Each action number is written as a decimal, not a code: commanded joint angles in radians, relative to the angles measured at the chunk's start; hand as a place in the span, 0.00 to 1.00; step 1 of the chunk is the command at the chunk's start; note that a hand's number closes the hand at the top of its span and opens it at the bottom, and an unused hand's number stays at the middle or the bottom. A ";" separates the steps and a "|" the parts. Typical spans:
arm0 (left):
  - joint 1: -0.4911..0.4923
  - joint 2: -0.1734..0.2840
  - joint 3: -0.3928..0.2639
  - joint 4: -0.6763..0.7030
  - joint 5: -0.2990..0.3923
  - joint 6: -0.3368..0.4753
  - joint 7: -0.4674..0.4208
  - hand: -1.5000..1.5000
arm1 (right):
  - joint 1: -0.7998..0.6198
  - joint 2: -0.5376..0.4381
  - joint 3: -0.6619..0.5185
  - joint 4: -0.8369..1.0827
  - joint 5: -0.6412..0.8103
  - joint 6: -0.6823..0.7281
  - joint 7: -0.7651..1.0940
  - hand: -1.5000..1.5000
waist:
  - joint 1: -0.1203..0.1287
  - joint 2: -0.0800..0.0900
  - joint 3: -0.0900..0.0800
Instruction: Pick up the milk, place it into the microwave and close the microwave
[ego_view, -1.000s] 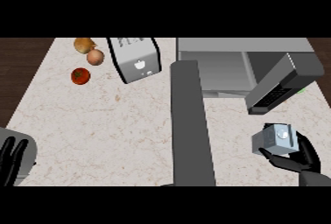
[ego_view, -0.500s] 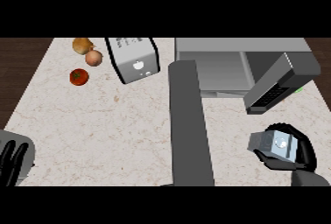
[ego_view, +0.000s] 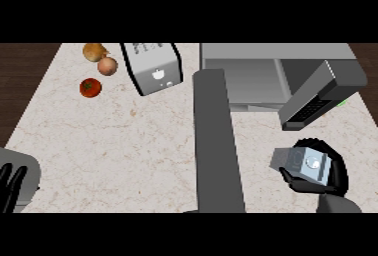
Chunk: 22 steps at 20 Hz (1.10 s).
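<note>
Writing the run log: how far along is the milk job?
Done: right hand has curled round the milk, near the counter's right edge. In hand: carrying it toward the microwave, whose door stands open. Left: placing it inside, shutting the door. Left hand rests at lower left.

Right hand (ego_view: 325, 175) curled at lower right; left hand (ego_view: 11, 186) open, lower left.
</note>
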 joint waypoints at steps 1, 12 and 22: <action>-0.012 0.006 0.024 0.017 0.012 -0.015 0.001 0.00 | -0.022 0.046 0.046 -0.125 -0.024 0.005 0.114 1.00 | -0.001 -0.001 0.000; 0.012 -0.015 0.006 -0.022 0.023 -0.006 0.040 0.00 | -0.045 0.090 0.130 -0.352 0.107 -0.209 0.302 1.00 | 0.004 0.001 0.000; -0.080 0.030 0.107 0.106 0.054 -0.049 0.015 0.00 | -0.402 0.081 0.096 -0.063 0.170 -0.316 0.442 1.00 | 0.014 0.005 0.000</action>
